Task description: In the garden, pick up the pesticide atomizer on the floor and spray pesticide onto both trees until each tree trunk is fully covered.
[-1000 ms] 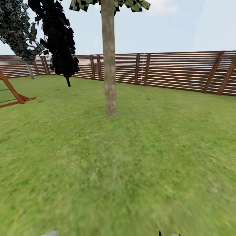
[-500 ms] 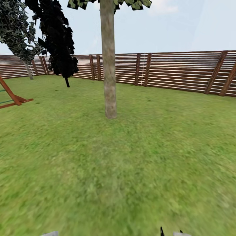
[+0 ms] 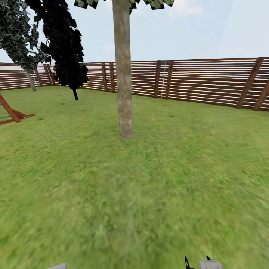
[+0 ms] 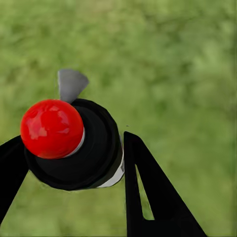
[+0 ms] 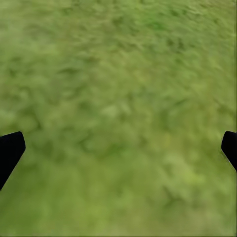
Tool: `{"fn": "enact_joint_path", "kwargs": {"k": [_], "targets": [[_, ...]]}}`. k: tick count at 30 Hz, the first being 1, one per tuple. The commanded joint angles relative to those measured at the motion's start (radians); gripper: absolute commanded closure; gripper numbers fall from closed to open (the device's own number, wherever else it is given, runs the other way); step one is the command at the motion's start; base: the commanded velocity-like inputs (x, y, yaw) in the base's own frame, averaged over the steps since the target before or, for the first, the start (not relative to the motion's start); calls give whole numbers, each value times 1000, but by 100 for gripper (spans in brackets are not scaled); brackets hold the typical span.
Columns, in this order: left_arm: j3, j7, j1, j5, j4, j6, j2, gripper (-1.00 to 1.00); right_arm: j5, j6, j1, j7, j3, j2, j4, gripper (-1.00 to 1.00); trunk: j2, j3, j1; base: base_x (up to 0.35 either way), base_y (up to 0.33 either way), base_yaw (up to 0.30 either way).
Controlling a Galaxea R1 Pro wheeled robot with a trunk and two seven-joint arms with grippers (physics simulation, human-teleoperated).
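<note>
From my head camera I see a tree trunk (image 3: 124, 74) standing upright on the lawn (image 3: 149, 186) ahead and slightly to my left, with the slatted wooden fence (image 3: 209, 80) running along the lawn's far edge behind it, a black tree (image 3: 63, 45) off toward the far left corner and a red-brown wooden frame (image 3: 13, 112) at the left edge. My left gripper (image 4: 69, 163) is pinching the pesticide atomizer (image 4: 74, 143), its black fingers pressed against both sides of the bottle, red nozzle top facing the wrist camera, grass below. My right gripper (image 5: 118, 148) is spread wide over bare grass, one fingertip at each side of its wrist view.
</note>
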Motion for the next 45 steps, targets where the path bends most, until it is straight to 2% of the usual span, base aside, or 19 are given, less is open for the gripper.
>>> {"fn": "enact_joint_path", "kwargs": {"k": [1, 16, 45], "targets": [[-9, 3, -1, 4, 1, -3, 0, 100, 11, -2, -1, -9, -2, -2, 2, -100, 0, -1, 0, 340, 0, 0], [-9, 3, -1, 6, 0, -3, 1, 100, 11, -1, -1, -10, -1, -2, 3, -100, 0, -2, 0, 340, 0, 201], [-9, 3, -1, 6, 0, -3, 1, 100, 11, -1, 0, -9, 0, -1, 3, -100, 0, -2, 0, 340, 0, 3]]}}
